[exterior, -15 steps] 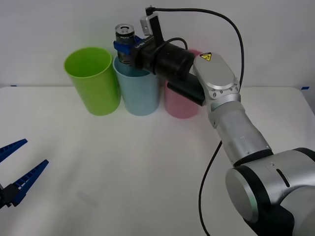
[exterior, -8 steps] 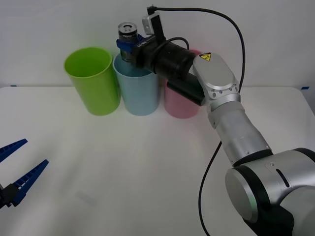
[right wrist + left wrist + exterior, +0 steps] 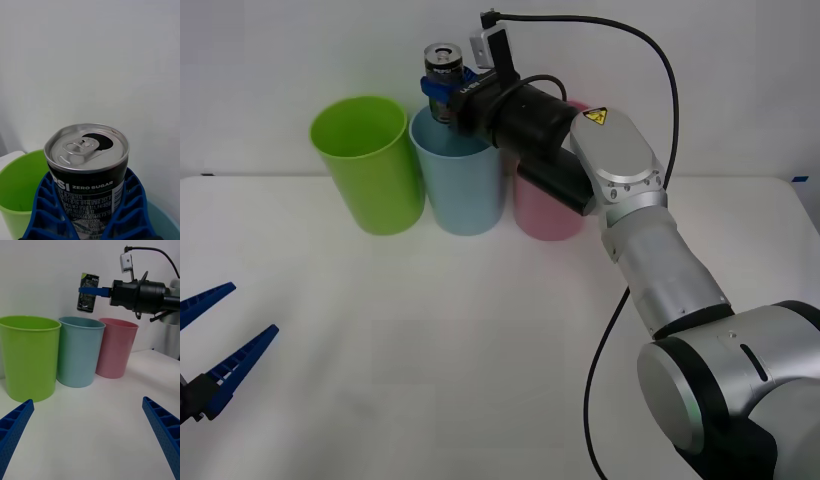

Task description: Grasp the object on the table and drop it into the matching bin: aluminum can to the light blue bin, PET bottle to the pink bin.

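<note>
right hand [image 3: 442, 88] clamps aluminum can [image 3: 442, 68] above light blue bin [image 3: 462, 185], seemingly clear of rim; left hand [image 3: 215, 345] open, idle.

Three cameras: one high overview and two wrist close-ups.

The front view looks forward and down from above the arms across the white table [image 3: 480, 350], taking in three bins in a row at the far edge and the wall behind. The left wrist view sits low near the table [image 3: 93, 427], well back from the bins, facing them almost level; it shares with the front view the light blue bin [image 3: 80, 350], the pink bin [image 3: 116, 347], the lime green bin [image 3: 28, 354] and the raised aluminum can [image 3: 87, 292]. The right wrist view is very near the aluminum can [image 3: 87, 165], looking just over its top toward the wall, with the lime green bin [image 3: 18, 187] beyond.
</note>
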You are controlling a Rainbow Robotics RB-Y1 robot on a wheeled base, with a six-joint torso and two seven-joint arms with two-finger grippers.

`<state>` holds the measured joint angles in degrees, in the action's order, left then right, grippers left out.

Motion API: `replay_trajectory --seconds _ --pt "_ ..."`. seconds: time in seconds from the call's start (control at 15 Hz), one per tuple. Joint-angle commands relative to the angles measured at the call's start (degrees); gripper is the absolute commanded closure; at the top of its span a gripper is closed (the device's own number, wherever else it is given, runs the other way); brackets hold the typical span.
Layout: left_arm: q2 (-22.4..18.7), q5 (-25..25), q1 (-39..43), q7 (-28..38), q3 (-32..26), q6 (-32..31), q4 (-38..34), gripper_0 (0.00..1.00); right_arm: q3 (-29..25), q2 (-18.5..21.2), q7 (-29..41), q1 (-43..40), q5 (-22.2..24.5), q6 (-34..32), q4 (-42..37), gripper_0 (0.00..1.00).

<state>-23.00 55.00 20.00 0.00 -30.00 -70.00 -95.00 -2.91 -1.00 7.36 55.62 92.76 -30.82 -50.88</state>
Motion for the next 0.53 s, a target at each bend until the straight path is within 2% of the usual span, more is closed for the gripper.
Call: replay_trajectory --seconds 0.07,0.13,0.53 --pt "0.0 0.0 0.0 0.0 0.0 0.0 0.0 0.00 0.0 0.0 -0.6 0.0 0.0 0.0 0.0 0.36" --pt "0.0 0.0 0.0 0.0 0.0 0.0 0.0 0.00 0.0 0.0 -0.9 0.0 0.0 0.1 0.0 0.00" --pt "0.0 0.0 0.0 0.0 0.0 0.0 0.0 0.00 -0.2 0.0 -1.4 -0.1 -0.6 -0.6 0.0 0.00"
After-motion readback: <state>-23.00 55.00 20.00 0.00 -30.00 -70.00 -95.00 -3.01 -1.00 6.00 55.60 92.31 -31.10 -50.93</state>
